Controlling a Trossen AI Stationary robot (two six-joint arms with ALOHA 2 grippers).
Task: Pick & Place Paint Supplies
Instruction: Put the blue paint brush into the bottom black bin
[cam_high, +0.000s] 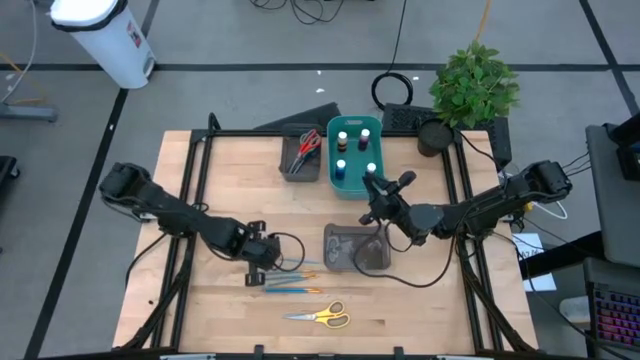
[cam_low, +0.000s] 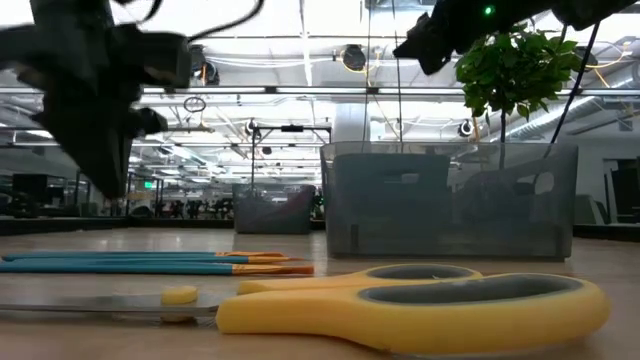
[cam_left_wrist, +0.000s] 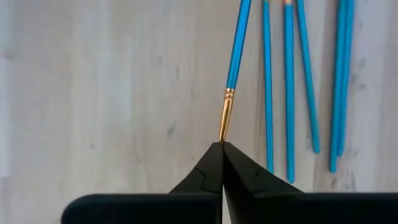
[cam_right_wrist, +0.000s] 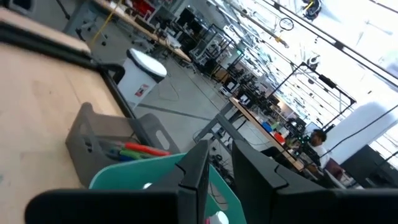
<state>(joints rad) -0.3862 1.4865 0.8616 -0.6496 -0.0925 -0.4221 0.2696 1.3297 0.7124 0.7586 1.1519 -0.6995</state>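
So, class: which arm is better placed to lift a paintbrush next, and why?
Left. The left gripper is shut on the bristle tip of a blue paintbrush above the table, while the right gripper hangs over the teal bin, away from the brushes.

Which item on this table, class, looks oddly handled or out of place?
The left pincer is shut on one brush by the very tip of its bristle end, a thin hold. The yellow scissors lie alone near the front edge. Nothing looks spilled or broken.

Thin blue brushes (cam_high: 290, 283) lay together on the wood; yellow-handled scissors (cam_high: 320, 316) lay flat nearby; paint bottles (cam_high: 352, 150) stood upright.
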